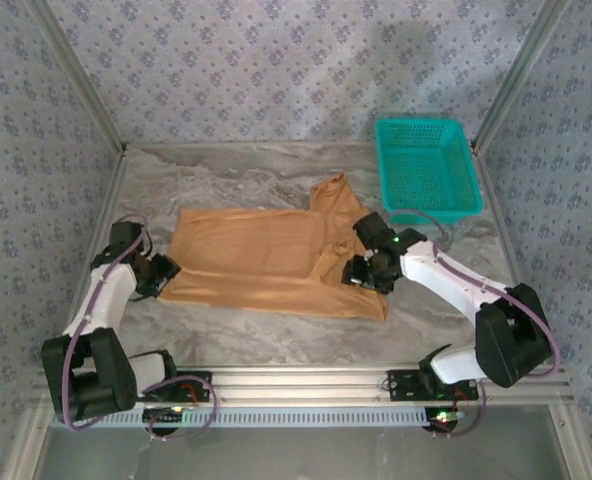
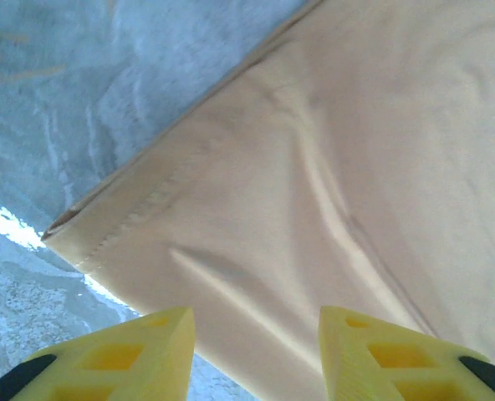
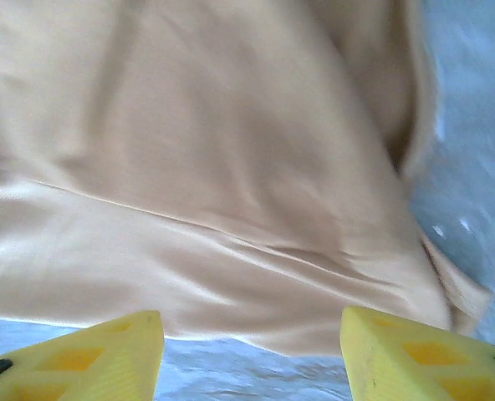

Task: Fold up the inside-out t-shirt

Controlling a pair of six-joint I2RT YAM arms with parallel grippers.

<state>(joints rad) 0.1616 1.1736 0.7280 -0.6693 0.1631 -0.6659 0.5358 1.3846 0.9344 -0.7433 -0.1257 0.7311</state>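
The t-shirt (image 1: 266, 260) lies flat mid-counter (image 1: 276, 335), so I'd guess they're lining up a fold. Left pincer (image 1: 162, 272) sits half-open at its hem corner, right pincer (image 1: 361, 272) is parted over the right side, and neither's gripping. Next they need to pinch cloth. The wrist cams show hem stitching, the overhead shows a sleeve (image 1: 334, 192) poking out

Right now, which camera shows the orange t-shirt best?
The top external view: almost the whole t-shirt lies spread on the table there. The left wrist view gives just a stitched corner up close; the right wrist view gives a wrinkled edge.
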